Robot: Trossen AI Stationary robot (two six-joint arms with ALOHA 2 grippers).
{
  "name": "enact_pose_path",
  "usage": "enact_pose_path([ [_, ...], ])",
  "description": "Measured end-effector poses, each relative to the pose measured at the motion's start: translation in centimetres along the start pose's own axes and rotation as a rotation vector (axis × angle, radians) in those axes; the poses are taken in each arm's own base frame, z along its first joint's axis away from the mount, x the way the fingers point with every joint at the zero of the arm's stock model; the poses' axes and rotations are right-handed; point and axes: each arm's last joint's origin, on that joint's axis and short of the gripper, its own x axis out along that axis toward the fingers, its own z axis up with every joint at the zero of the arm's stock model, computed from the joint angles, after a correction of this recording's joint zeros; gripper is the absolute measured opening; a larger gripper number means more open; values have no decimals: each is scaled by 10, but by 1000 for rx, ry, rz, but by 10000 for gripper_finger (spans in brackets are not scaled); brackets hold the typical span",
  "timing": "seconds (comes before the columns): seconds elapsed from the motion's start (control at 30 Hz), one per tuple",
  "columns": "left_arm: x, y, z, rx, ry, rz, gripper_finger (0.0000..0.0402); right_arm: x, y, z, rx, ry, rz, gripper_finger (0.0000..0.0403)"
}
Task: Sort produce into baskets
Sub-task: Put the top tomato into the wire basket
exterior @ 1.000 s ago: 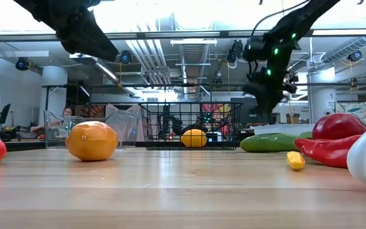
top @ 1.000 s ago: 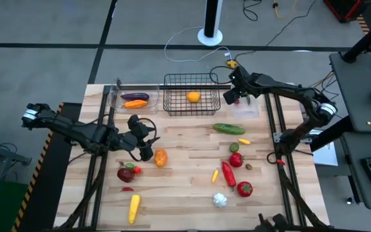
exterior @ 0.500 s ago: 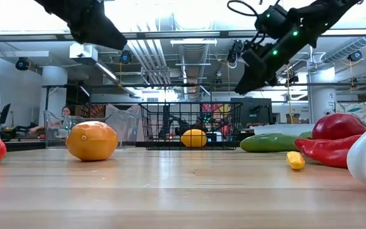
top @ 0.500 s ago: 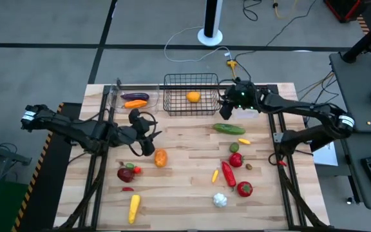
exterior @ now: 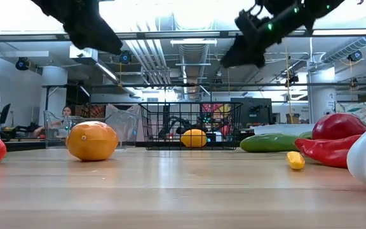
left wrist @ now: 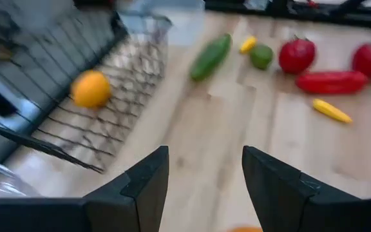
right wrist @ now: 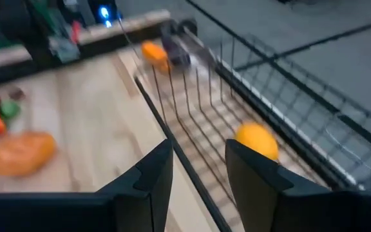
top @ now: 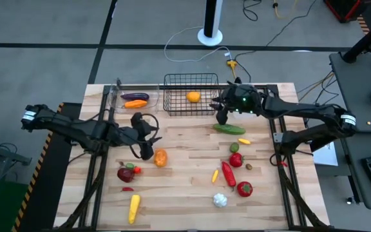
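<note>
The cucumber (top: 228, 129) lies loose on the table at about 2 o'clock from centre, not yet in any basket. Just over its 10 o'clock end hangs the right gripper (top: 223, 116), fingers parted with nothing between them. A second ago that gripper was farther back, at 1 o'clock beside the far right corner of the wire basket (top: 190, 75); it has since swung in and forward along the basket's right wall. I read that as a finished drop-off and a reach for the next piece, most likely the cucumber. At 12 o'clock the basket holds one orange fruit (top: 193, 97), and the clear bin (top: 116, 103) at 11 o'clock holds the eggplant (top: 136, 97) and carrot (top: 134, 104). The left gripper (top: 145, 151) has barely shifted: it hovers at 9 o'clock, fingers spread and empty, just beside the loose orange (top: 160, 157). Still to be sorted are the red pepper (top: 228, 174), tomato (top: 245, 189), garlic (top: 219, 200), corn (top: 134, 207) and several smaller pieces, so most of the work remains.
</note>
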Motion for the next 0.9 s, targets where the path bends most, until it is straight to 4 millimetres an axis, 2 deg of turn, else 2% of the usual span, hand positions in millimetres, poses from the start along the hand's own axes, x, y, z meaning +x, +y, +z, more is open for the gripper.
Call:
enact_pose_path([
  [0.23, 11, -7, -11, -42, 132, -86, 180, -9, 22, 31, -2, 19, 61, 162],
  [0.4, 18, -9, -19, -33, 209, -67, 181, -11, 43, 36, -47, 82, 119, 186],
  [0.6, 18, -8, -25, -253, 277, -32, 201, -15, 55, 36, -62, 124, 153, 203],
  [0.73, 19, -12, -16, -374, 287, -55, 225, -19, 55, 40, -74, 150, 151, 206],
  [0.9, 24, -19, 4, -326, 312, -39, 254, -23, 54, 42, -100, 183, 145, 206],
])
